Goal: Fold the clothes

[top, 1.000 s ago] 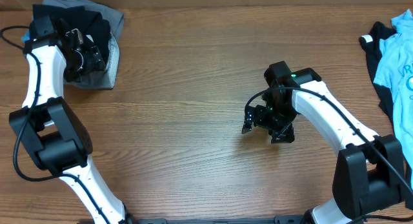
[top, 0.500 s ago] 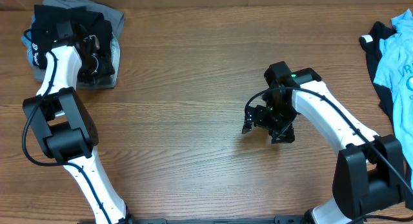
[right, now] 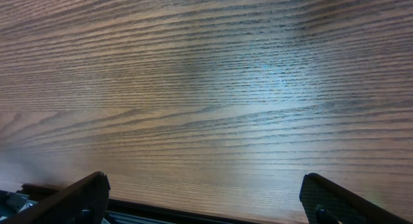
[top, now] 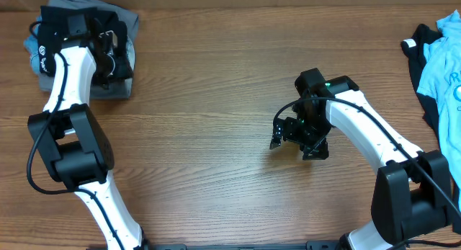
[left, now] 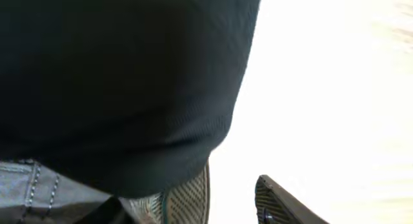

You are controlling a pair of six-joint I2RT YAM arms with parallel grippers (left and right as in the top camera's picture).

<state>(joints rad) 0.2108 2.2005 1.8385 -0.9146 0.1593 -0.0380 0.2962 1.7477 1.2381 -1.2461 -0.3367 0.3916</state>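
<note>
A folded black T-shirt (top: 57, 21) lies on a grey garment (top: 128, 25) at the table's far left corner. A small white mark shows at the shirt's left edge. My left gripper (top: 108, 54) is over this pile. In the left wrist view the black fabric (left: 116, 75) fills the upper left, with grey stitched cloth (left: 39, 195) under it. The left gripper's fingers (left: 232, 188) are apart, nothing between them, the left finger against the edge of the black fabric. My right gripper (top: 297, 146) is open and empty above the bare wooden table (right: 206, 88); its fingers (right: 206, 188) are spread wide.
A light blue T-shirt (top: 445, 59) lies on a black garment (top: 421, 45) at the table's right edge, partly out of view. The wooden table (top: 216, 99) lies between the two piles.
My left arm has swung right, and its gripper has shifted a little right over the pile. More of the black shirt's left side shows. The right arm has not moved.
</note>
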